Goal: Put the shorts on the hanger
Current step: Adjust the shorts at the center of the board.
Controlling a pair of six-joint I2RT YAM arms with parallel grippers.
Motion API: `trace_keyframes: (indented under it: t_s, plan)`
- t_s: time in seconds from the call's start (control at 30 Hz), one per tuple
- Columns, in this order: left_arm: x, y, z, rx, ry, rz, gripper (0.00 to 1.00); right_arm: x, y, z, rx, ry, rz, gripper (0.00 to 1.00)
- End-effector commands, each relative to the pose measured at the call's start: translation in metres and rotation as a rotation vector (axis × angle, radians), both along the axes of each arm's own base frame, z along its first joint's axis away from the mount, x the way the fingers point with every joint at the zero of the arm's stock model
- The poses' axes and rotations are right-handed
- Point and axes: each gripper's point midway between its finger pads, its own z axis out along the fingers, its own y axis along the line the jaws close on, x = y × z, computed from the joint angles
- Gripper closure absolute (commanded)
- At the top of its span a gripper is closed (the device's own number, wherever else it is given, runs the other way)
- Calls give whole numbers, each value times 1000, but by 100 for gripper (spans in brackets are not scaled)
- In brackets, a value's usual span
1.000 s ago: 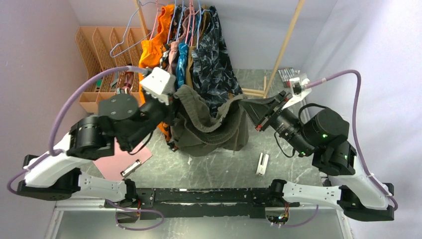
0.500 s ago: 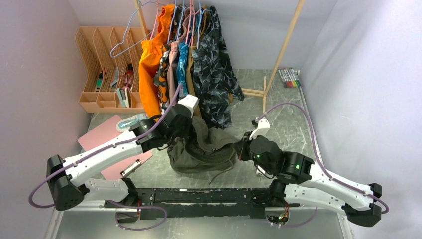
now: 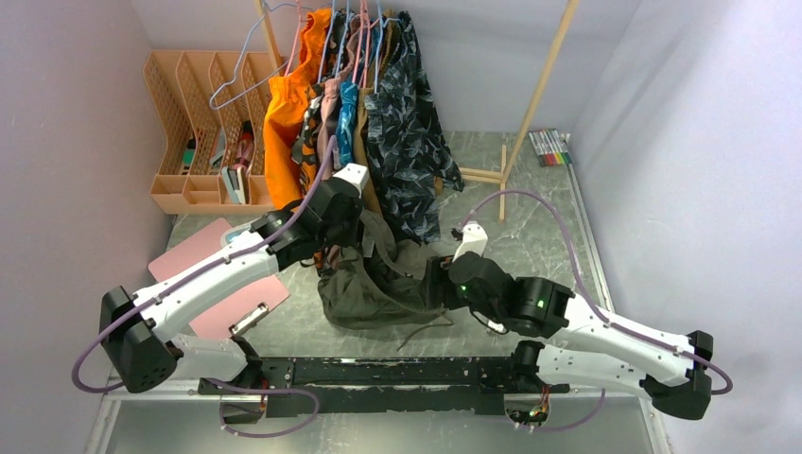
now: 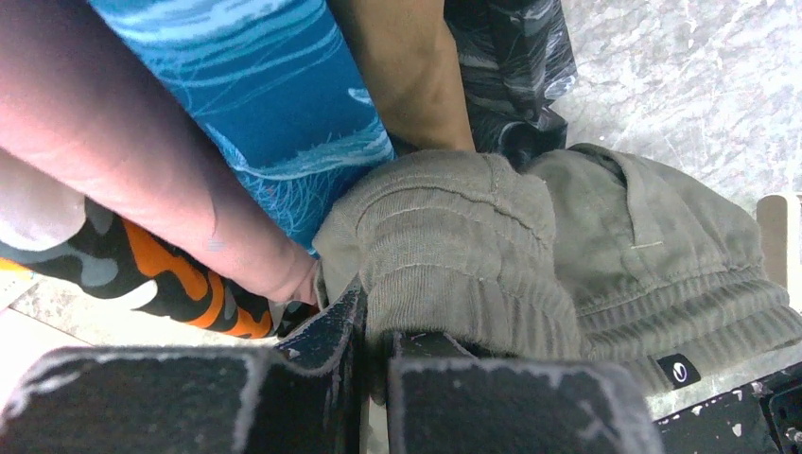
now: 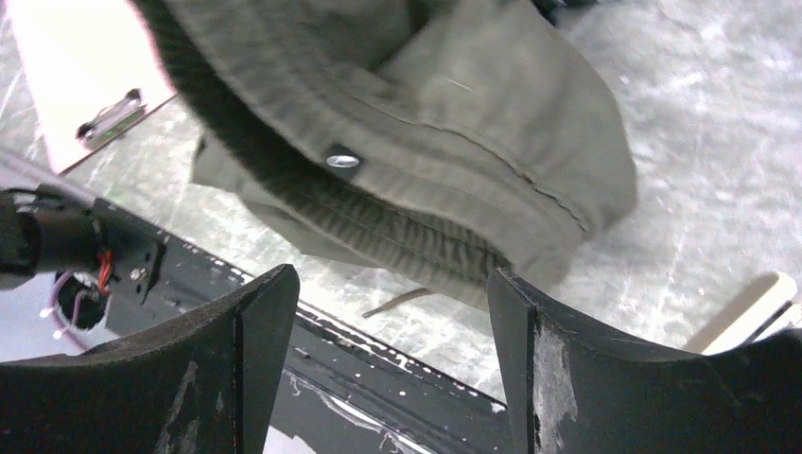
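The olive-green shorts (image 3: 378, 284) lie bunched on the table below the clothes rack, with one end of the ribbed waistband (image 4: 454, 255) lifted. My left gripper (image 3: 352, 236) is shut on that waistband (image 4: 374, 331), close against the hung clothes. At the right edge of the shorts my right gripper (image 3: 433, 284) stands open. In the right wrist view the shorts (image 5: 454, 123) lie beyond the fingertips, and nothing is between the fingers of the gripper (image 5: 392, 312). The light-blue hanger (image 3: 232, 64) hangs bare at the left end of the rack.
Several garments hang on the rack, among them an orange one (image 3: 284, 104) and a dark camouflage one (image 3: 407, 123). A wooden rack leg (image 3: 539, 95) slants at the right. An orange file organiser (image 3: 194, 123), a pink clipboard (image 3: 222, 284) and markers (image 3: 549, 147) lie around.
Both arms came down from holding the shorts stretched in the air. My right gripper has opened and let go of them. The left arm still grips the waistband, now nearer the rack.
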Motion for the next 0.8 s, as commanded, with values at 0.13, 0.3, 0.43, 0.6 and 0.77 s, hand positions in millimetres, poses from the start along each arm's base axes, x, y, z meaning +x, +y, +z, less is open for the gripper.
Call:
trace_keyframes:
  t_s: [0.13,0.3,0.43,0.6,0.77]
  plan:
    - [16,-7,20,5,-24,-37,93,11,48,22,-106,-110,258,19]
    - [17,-5,25,13,-29,-40,93,32,54,13,-221,-156,228,17]
    - [15,0,28,15,-38,-39,93,48,42,0,-319,-181,139,17]
    - [9,3,31,8,-45,-54,93,57,37,-10,-379,-208,109,17]
    - [6,7,32,11,-50,-54,93,63,37,-19,-411,-197,107,48]
